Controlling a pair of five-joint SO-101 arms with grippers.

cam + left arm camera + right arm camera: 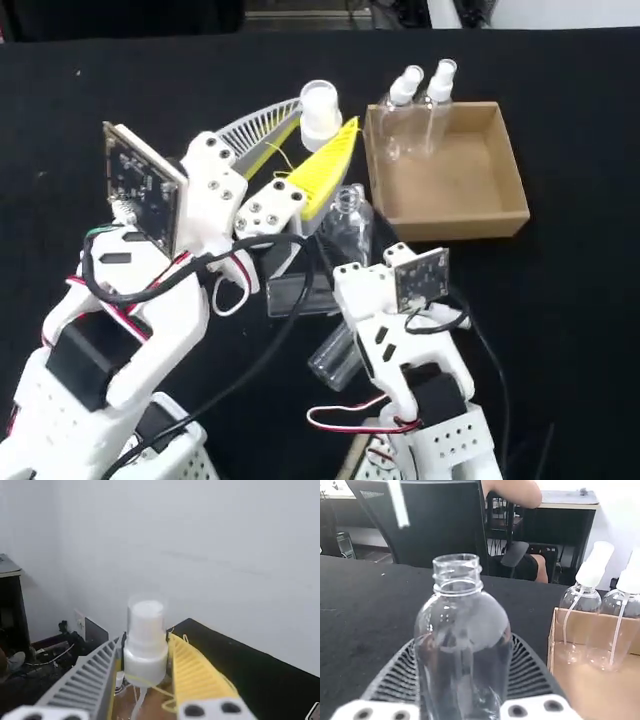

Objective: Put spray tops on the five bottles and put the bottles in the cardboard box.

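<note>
Left gripper [145,656]: jaws clamped on one white spray top [146,639], held up just beside the cardboard box's [506,172] far left corner.

Right gripper [465,647]: jaws gripping an uncapped clear bottle [350,212], upright, near the box's left wall.

Cardboard box, toward the black tabletop's [565,335] far right: two capped bottles [402,118] [434,112] stood in its far left corner.

Two further clear bottles [335,358] lay on their sides toward the tabletop's near edge, partly hidden by the right arm.

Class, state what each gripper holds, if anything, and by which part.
The left gripper holds a spray top by its lower collar. The right gripper holds an uncapped clear bottle by its body, below the shoulder.
</note>
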